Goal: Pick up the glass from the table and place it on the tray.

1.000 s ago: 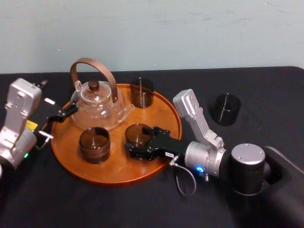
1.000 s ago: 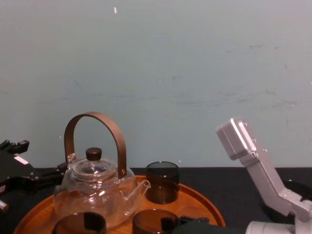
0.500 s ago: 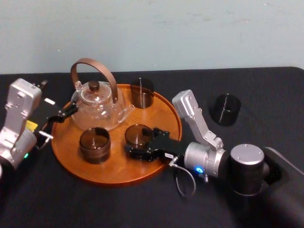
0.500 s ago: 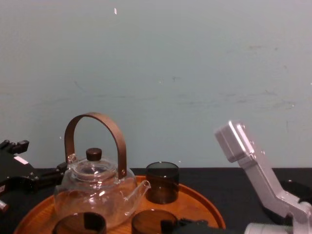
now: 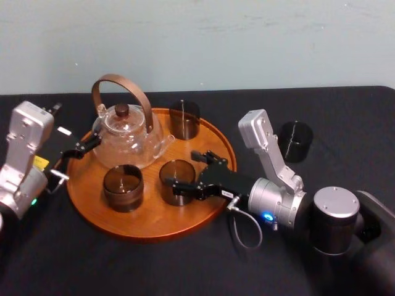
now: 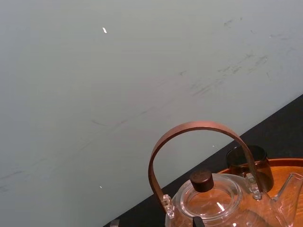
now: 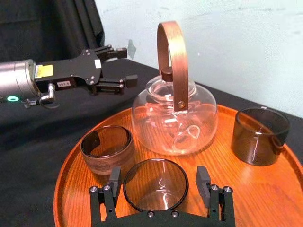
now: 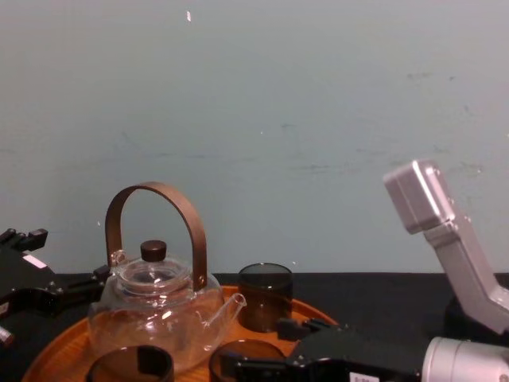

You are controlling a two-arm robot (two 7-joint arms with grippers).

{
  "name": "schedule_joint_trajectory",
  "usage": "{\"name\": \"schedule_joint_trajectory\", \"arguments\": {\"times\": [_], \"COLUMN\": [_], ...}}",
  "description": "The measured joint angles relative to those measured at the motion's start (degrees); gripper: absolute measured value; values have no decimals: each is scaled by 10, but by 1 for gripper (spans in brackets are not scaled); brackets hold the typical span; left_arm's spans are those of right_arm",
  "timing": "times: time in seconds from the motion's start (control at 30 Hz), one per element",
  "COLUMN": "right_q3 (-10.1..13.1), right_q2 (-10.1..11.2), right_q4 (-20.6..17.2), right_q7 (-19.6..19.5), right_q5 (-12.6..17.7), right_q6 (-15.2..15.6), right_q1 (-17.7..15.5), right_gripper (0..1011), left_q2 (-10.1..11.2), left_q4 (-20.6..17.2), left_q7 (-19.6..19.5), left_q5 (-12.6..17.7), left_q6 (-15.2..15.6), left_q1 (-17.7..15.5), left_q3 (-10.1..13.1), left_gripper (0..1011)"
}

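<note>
While tray [image 5: 148, 225] holds three glasses [image 5: 123, 187] [image 5: 176, 172] [image 5: 184, 119], table [image 5: 185, 271] one

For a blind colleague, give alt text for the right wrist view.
The open right gripper straddles a smoky brown glass tumbler on the round orange-brown wooden tray. The tray also holds a clear glass teapot and two more tumblers; the left gripper hovers beyond its rim.
</note>
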Motion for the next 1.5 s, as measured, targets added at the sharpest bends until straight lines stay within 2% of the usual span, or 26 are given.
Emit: {"name": "schedule_joint_trajectory", "arguments": {"times": [0.47, 0.77, 1.1, 1.5], "right_q3": [13, 33, 75, 131], "right_q2": [22, 47, 84, 106], "right_q4": [-61, -111, -159, -169], "right_q7": [-9, -10, -28, -52], "right_q5": [0, 22, 47, 73], "right_q6": [-11, -19, -38, -54], "right_q1": [-31, -67, -124, -180], "right_gripper": [1002, 1002, 1002, 1002], "left_q2": [0, 0, 0, 0], "left_q4": [0, 0, 0, 0], "left_q7": [0, 0, 0, 0], "left_q5": [0, 0, 0, 0], "left_q6": [0, 0, 0, 0], "left_q1": [0, 0, 0, 0], "left_q3": [0, 0, 0, 0], "left_gripper": [1001, 1001, 1001, 1001]}}
